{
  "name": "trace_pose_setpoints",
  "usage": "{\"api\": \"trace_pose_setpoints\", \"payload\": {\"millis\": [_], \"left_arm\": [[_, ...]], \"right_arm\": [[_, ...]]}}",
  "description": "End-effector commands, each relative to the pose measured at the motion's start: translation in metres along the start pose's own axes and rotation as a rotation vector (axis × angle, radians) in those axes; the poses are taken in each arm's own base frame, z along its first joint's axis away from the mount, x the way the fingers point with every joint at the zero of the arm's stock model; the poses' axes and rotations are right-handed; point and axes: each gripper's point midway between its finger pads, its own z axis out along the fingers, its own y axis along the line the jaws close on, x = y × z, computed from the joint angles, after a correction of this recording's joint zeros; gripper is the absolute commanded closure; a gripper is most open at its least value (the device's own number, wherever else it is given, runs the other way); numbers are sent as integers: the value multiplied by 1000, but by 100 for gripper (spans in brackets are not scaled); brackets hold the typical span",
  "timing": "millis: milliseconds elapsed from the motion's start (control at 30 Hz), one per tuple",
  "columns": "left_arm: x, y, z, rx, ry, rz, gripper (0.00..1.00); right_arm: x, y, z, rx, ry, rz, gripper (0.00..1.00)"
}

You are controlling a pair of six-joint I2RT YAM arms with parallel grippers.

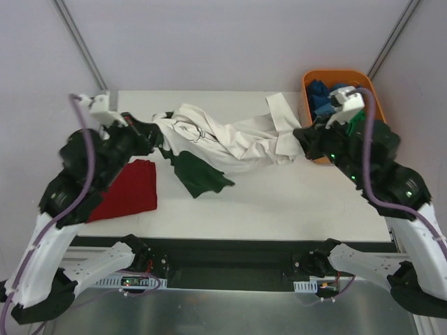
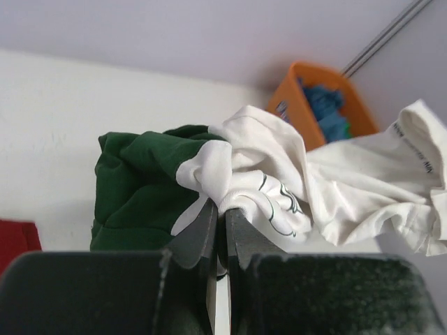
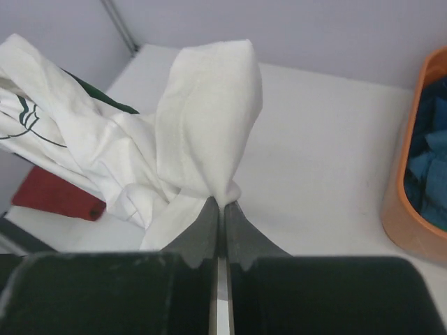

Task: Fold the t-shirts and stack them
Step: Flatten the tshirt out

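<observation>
A white t-shirt (image 1: 230, 143) with dark green sleeves and a black print hangs bunched between my two grippers across the back of the table. My left gripper (image 1: 155, 132) is shut on its left end, where white and green cloth (image 2: 230, 174) bulge past the fingertips. At the right end my right gripper (image 1: 302, 137) pinches a white fold (image 3: 209, 125). One green sleeve (image 1: 199, 176) hangs down above the table. A dark red t-shirt (image 1: 129, 188) lies folded flat at the left front. Blue and green shirts (image 1: 323, 98) fill the orange tub.
The orange plastic tub (image 1: 311, 77) stands at the back right corner, close beside my right wrist. The white table (image 1: 279, 202) runs from the red shirt to the right edge.
</observation>
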Motion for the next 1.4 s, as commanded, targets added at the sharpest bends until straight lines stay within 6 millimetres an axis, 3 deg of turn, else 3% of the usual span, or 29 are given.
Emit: {"api": "trace_pose_setpoints", "payload": {"millis": [0,100,167,200,267,300,367,400,467,500,567,600,633,667,700,733,767,800,833,867,900,933,1067,1200,1367], "left_arm": [[-66,-24,-58,150,-207,16,100],[-89,-38,-99,262,-293,19,100],[-98,-42,-115,300,-334,30,100],[-105,-41,-127,314,-374,26,100],[-108,-37,-132,302,-407,20,100],[-111,-35,-136,299,-427,11,100],[-108,-29,-127,266,-435,-4,100],[-104,-26,-117,242,-422,-7,100],[-92,-11,-89,137,-391,-13,100],[-82,-3,-66,72,-351,-8,100],[-57,24,-28,-97,-293,-8,95],[-43,51,-2,-270,-270,9,94],[-21,70,17,-379,-230,29,94],[-7,87,32,-464,-198,50,91],[23,95,62,-490,-95,83,81],[49,104,79,-495,-16,73,49],[60,126,92,-537,29,38,30],[92,137,113,-544,147,21,6],[106,135,125,-500,224,-48,1],[115,138,131,-498,281,-77,1],[135,152,135,-542,376,-89,1],[131,147,141,-523,389,-95,1],[151,147,138,-512,449,-115,1],[185,144,116,-474,535,-170,1],[238,131,77,-390,682,-276,1]], "right_arm": [[-40,28,-53,-211,-125,-7,99],[-58,44,-86,-330,-189,11,99],[-66,48,-102,-371,-224,21,99],[-68,49,-107,-381,-235,45,99],[-73,48,-113,-387,-271,72,99],[-67,47,-108,-376,-260,83,99],[-60,40,-101,-333,-250,92,99],[-57,27,-93,-253,-243,134,99],[-30,12,-69,-139,-153,168,99],[-21,-7,-59,-21,-137,179,99],[19,-31,-34,144,-20,182,99],[30,-59,-29,314,-13,186,99],[48,-74,-25,410,38,171,99],[81,-87,-9,507,123,167,99],[97,-104,-4,595,165,177,99],[117,-112,4,625,229,185,87],[151,-111,22,610,358,200,77],[163,-127,28,646,407,241,62],[179,-130,42,647,488,241,32],[185,-133,47,647,529,240,24],[178,-135,50,650,537,224,20],[181,-137,49,661,574,205,13],[184,-127,57,579,585,154,5],[206,-100,63,391,600,193,4],[252,-55,62,187,695,164,2]]}}
